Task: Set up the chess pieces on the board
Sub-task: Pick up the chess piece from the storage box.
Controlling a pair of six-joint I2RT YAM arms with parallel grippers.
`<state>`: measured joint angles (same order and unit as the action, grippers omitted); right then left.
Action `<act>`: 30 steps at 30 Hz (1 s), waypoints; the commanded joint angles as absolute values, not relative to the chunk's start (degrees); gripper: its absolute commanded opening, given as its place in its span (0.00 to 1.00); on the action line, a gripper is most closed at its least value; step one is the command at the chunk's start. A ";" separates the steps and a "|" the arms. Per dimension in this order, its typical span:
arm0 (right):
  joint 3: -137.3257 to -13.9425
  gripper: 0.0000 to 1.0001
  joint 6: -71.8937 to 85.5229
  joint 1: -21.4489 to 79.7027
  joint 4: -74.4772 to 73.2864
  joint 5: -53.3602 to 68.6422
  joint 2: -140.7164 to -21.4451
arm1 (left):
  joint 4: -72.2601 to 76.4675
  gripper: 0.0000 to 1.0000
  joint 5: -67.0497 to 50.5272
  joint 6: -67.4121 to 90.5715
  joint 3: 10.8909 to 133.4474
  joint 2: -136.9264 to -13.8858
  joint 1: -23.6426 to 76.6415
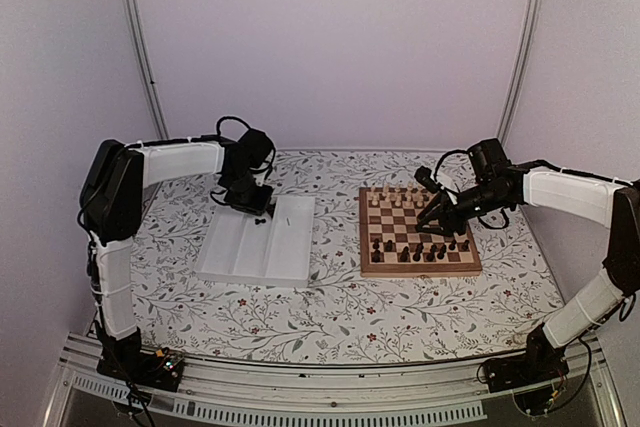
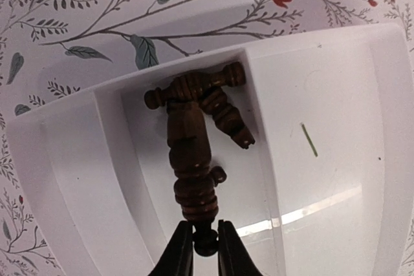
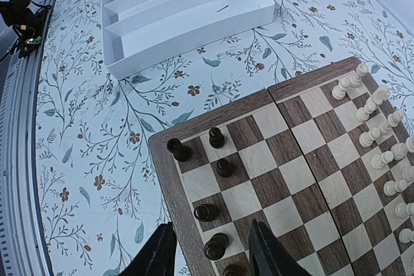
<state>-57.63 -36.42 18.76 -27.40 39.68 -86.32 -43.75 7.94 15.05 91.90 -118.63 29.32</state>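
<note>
- the dark chess pieces (image 3: 224, 167) are split between two places: some stand in the near rows of the board (image 3: 291, 172), a few lie toppled in the white tray (image 2: 323, 192).
- the left gripper (image 2: 205, 240) is pinched on the round end of one toppled piece; a longer piece and a shorter one lie heaped just beyond it in the same narrow compartment.
- the right gripper (image 3: 213, 250) hangs high over the middle of the board, fingers spread either side of a standing dark piece, not touching it that i can see.
- pale wooden pieces (image 3: 375, 117) line the opposite edge.
- only the left wrist view shows the heap clearly; from the top camera it's just a small dark clump.
- the right wrist view cuts off the board's lower rows, so i can't count the pieces.
- a floral cloth (image 1: 330, 317) lies under the tray and board.
</note>
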 commanded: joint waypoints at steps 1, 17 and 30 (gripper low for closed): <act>-57.92 0.41 -36.56 19.09 -27.86 39.20 -85.49 | -44.12 0.14 6.86 15.40 93.91 -119.94 28.92; -67.76 0.41 -30.39 19.23 -28.33 53.61 -89.25 | -20.69 0.05 -10.79 -4.79 65.51 -92.66 35.99; -84.09 0.59 -16.17 27.28 -29.44 69.32 -107.25 | -1.29 0.01 -22.10 -5.96 60.60 -91.28 44.02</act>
<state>-79.18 -21.89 25.17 -28.69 62.61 -103.44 -9.93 -17.91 -5.10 60.90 -90.08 42.00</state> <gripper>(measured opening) 0.582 0.103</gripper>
